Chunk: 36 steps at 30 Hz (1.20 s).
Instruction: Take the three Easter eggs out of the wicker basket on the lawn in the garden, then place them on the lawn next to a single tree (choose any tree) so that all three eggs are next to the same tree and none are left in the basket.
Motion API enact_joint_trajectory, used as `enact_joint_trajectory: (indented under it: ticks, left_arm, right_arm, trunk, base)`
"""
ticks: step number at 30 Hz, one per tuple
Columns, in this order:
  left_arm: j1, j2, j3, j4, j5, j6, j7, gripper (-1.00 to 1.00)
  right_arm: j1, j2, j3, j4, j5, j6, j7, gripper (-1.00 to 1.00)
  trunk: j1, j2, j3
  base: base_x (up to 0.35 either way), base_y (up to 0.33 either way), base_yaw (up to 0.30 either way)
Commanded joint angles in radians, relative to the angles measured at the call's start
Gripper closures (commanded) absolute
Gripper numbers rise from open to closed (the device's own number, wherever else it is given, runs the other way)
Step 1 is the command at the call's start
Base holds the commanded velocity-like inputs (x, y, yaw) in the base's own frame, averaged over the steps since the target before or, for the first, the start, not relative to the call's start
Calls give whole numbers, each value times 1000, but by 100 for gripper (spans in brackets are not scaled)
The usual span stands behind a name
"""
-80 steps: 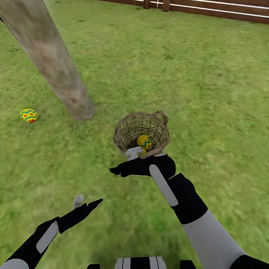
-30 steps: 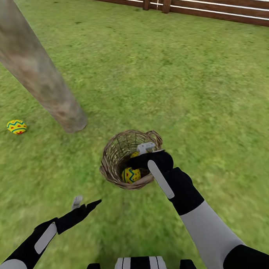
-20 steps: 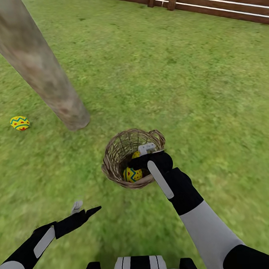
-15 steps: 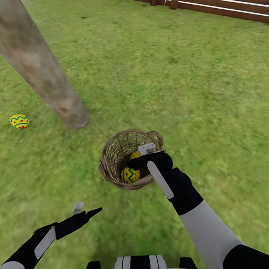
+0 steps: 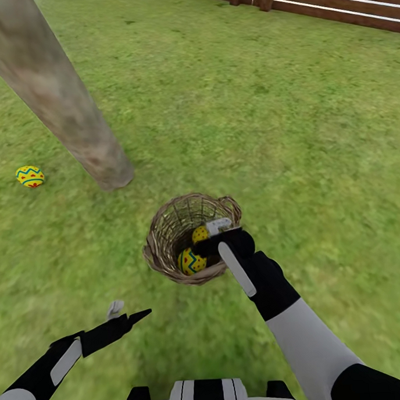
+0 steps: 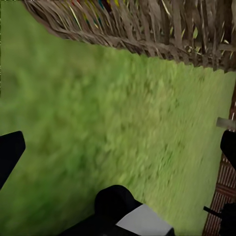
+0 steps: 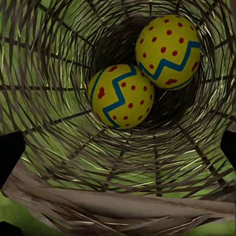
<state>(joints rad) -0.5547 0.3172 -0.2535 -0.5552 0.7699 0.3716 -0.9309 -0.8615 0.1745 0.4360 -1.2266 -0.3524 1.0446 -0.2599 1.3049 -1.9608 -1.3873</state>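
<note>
right pincer (image 5: 216,237) is being held spread wide at the wicker basket (image 5: 167,239) rim, gripping nothing | two easter eggs (image 7: 121,95) are lying inside | third egg (image 5: 29,176) is resting on lawn (image 5: 249,116) near tree (image 5: 62,101) | left pincer (image 5: 128,311) is being held wide, empty

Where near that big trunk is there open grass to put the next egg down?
Open lawn lies bare between the tree and the wooden fence, and between the trunk's foot and the wicker basket. Left of the trunk one Easter egg already lies. The basket is crowded: two eggs and the right gripper.
</note>
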Motion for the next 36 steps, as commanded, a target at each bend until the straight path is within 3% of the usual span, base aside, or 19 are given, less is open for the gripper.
enact_joint_trajectory:
  ticks: [1,5,16,17,19,22,36]
  left_arm:
    - [-1,2,-5,0,11,9,0,-100]
    - [-1,1,-4,0,11,9,1,-100]
    - [-1,1,-4,0,11,9,1,-100]
    - [-1,1,-4,0,11,9,1,-100]
    - [-1,1,-4,0,11,9,0,-100]
    - [-1,1,-4,0,11,10,0,-100]
    - [-1,0,-4,-2,11,10,0,-100]
  right_arm:
    - [-1,0,2,7,-4,3,-24,-100]
    - [-1,0,4,41,21,3,-54,-100]
    - [0,0,6,54,24,3,-56,-100]
    - [1,0,10,54,24,3,-56,-100]
    - [2,0,69,55,24,3,-57,-100]
    - [2,0,98,60,24,3,-58,-100]
    - [2,0,104,75,27,3,-56,-100]
  trunk:
    - [0,0,-1]
    - [0,0,-1]
    - [0,0,-1]
    - [0,0,-1]
    - [0,0,-1]
    - [0,0,-1]
    - [0,0,-1]
  base:
    - [56,-49,1]
    - [167,-142,0]
    - [83,-80,89]
    - [15,-16,233]
    - [4,-4,239]
    - [1,-1,224]
    - [57,-55,28]
